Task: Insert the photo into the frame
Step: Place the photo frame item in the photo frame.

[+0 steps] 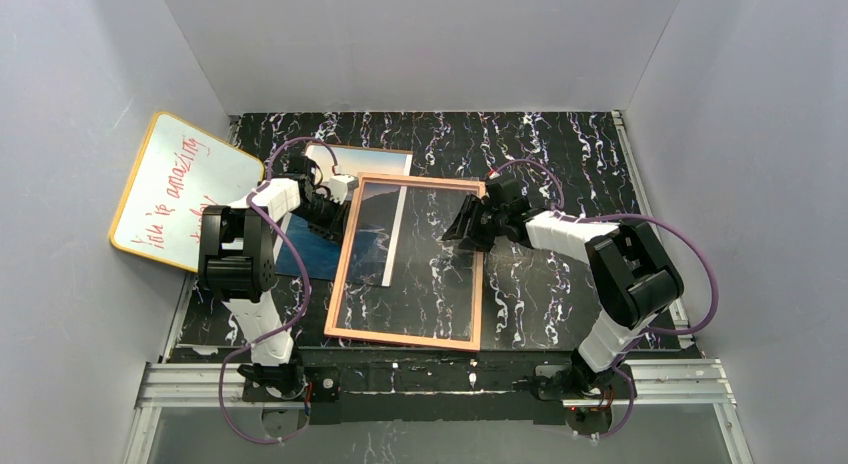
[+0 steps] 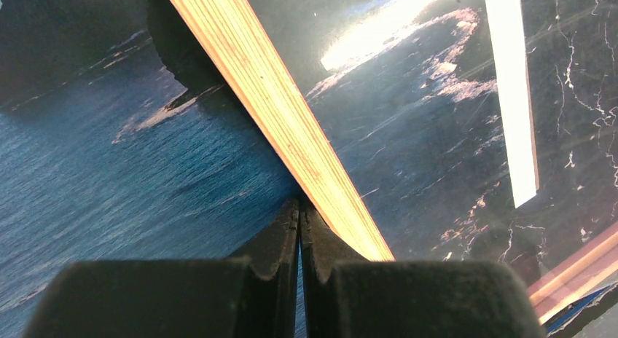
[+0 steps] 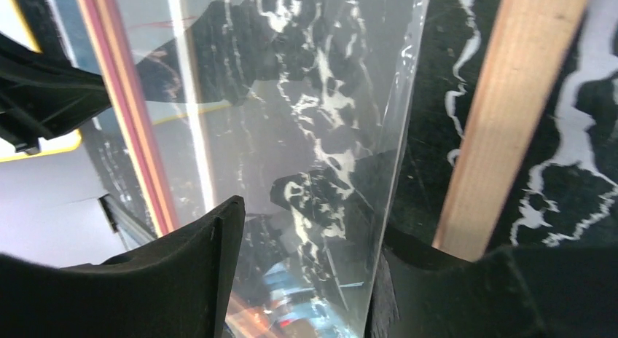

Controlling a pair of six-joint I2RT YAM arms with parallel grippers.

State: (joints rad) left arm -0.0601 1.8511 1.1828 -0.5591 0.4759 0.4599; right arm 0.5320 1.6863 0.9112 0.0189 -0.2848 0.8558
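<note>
The pink frame [image 1: 405, 336] lies flat mid-table, with its clear pane [image 1: 430, 274] inside. The photo [image 1: 310, 252] of blue sea lies partly under the frame's left side, and its white margin [image 1: 395, 234] shows through the pane. My left gripper [image 1: 338, 210] is shut, its tips on the photo against the frame's left rail [image 2: 291, 127]. In the left wrist view the left gripper [image 2: 299, 205] has nothing between its fingers. My right gripper [image 1: 463, 230] is open at the frame's right rail [image 3: 503, 112]. In the right wrist view the right gripper [image 3: 310, 229] straddles the pane's edge [image 3: 401, 134].
A yellow-rimmed whiteboard [image 1: 180, 189] with red writing leans on the left wall. A thin brown board edge [image 1: 365, 148] shows at the photo's far end. The table is black marble [image 1: 560, 154], walled on three sides.
</note>
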